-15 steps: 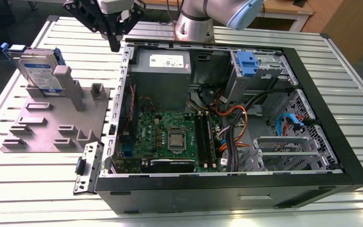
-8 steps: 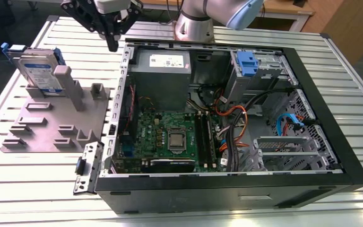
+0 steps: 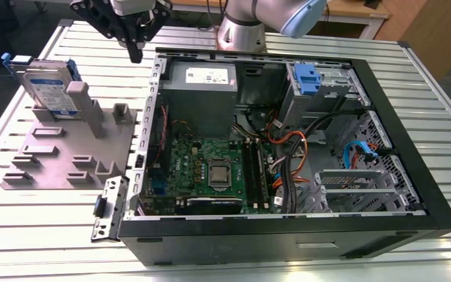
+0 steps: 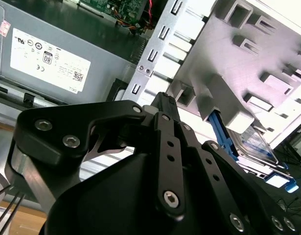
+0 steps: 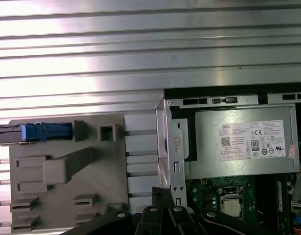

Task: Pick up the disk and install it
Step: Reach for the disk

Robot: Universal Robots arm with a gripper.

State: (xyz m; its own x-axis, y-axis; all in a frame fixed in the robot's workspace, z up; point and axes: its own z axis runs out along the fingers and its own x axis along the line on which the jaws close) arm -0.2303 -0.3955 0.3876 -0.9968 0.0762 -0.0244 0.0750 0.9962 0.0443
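Blue-framed and silver-grey, the disk [image 3: 47, 88] stands on edge in the grey fixture plate [image 3: 69, 147]. In the exterior view it sits at ten o'clock of the open computer case [image 3: 288, 235] on the slatted metal bench [image 3: 37, 235]. The black end effector [image 3: 135, 54] hangs at two o'clock of the disk, apart from it. It is near the case's eleven o'clock corner and the power supply [image 3: 202, 88], fingers drawn together, holding nothing.

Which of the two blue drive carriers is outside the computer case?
The one clipped around the disk, standing on edge on the grey fixture plate at the exterior view's left; the other carrier sits inside the computer case.
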